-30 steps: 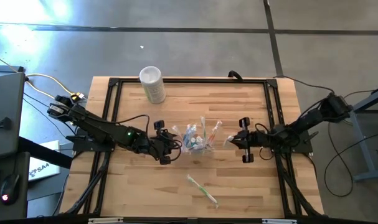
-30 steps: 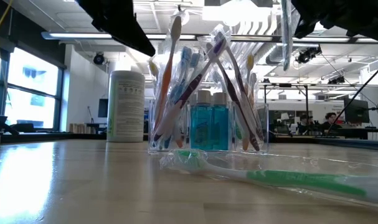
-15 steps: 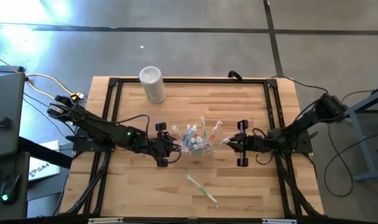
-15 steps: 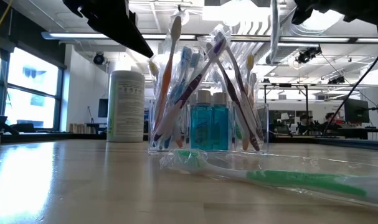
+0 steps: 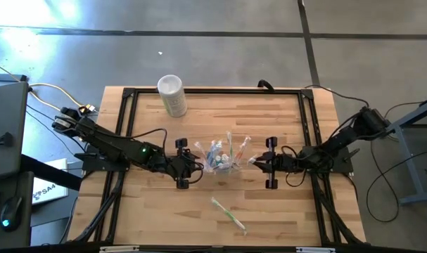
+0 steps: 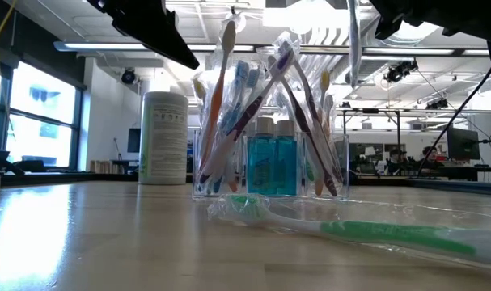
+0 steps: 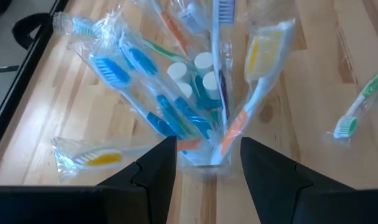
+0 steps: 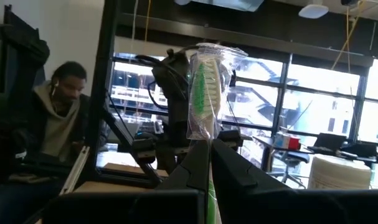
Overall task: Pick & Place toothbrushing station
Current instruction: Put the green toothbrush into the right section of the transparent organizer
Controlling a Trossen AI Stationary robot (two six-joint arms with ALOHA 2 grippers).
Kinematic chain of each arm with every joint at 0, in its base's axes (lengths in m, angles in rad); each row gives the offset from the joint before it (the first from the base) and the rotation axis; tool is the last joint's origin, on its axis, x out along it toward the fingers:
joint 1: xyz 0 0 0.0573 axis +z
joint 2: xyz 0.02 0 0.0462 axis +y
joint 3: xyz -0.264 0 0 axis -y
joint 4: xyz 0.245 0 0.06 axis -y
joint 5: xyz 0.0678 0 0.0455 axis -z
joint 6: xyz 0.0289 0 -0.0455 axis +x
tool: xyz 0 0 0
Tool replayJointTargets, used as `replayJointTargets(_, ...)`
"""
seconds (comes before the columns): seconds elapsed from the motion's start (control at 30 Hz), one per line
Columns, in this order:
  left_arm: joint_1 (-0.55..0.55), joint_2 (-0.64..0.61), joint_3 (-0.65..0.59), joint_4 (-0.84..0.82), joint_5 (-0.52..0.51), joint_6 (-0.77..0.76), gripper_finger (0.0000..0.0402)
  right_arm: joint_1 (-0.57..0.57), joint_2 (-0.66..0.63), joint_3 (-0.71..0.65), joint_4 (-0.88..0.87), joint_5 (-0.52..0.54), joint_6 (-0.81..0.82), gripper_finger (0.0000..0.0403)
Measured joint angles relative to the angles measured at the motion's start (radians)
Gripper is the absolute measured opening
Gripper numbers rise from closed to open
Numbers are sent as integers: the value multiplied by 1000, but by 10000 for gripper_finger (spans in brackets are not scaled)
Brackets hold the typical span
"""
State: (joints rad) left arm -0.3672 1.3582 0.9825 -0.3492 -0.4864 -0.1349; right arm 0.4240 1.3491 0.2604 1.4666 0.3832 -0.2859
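one wrapped toothbrush (image 8: 204,99) stands pinched (upright) between the right jaws.

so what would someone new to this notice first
Probably the clear cup at mid-table, bristling with wrapped toothbrushes around small teal bottles. The left tool sits open right beside it, while the right tool, shut, holds a wrapped green toothbrush just on the cup's other side. Another green toothbrush lies alone on the table's near side.
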Motion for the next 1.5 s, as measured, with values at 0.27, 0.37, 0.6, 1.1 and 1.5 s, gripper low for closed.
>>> replayJointTargets(0.27, 0, 0, 0, 3, 33, -4, 173, -8, 0, 0, 10, -67, 5, 4)
replayJointTargets(0.37, 0, 0, 0, 9, 35, -4, 173, -8, 0, 0, 10, -67, 14, 4)
replayJointTargets(0.6, 0, 0, 0, 9, 35, -5, 173, -13, 21, 0, 10, -66, 38, 4)
replayJointTargets(1.1, 0, 0, 0, 8, 69, -5, 173, -27, 49, 0, 17, -71, 72, 4)
replayJointTargets(1.5, 0, 0, 0, 35, 69, 0, 173, -80, 49, 16, 25, -189, 61, 4)
